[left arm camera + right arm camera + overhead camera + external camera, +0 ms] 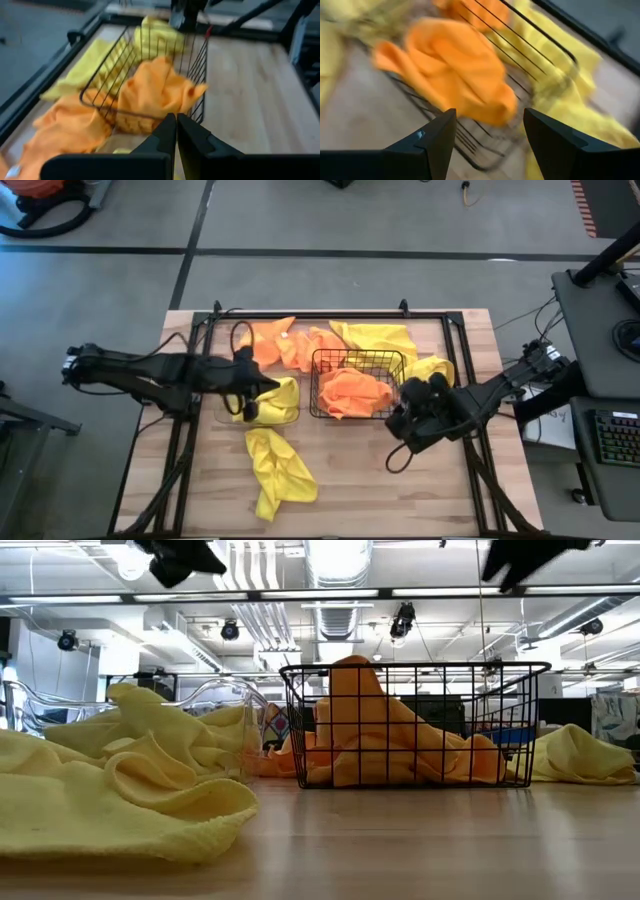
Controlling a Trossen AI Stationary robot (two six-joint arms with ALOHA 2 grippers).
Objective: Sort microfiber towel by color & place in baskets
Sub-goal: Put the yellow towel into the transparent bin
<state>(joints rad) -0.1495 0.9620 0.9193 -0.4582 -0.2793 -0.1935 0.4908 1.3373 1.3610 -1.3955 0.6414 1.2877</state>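
Wooden table (pixel 350 480) mid-sort, orange towels (pixel 355 392) heaped in the black wire basket (pixel 318 362) at its centre, yellow towel (pixel 277 470) near the front edge, right gripper (pixel 487 145) partly open beside the basket, left gripper (pixel 176 131) pinched shut over the clear bin (pixel 225 700) of yellow cloths.

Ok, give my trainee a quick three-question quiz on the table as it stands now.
1. True or false: the black wire basket holds orange towels.
2. Which gripper is open: A left gripper, B right gripper?
3. What colour is the loose towel lying on the table's near side, nearest the arms' bases?

Key: 1 true; 2 B, its fingers stand apart beside the basket while the left's are shut; 3 yellow.
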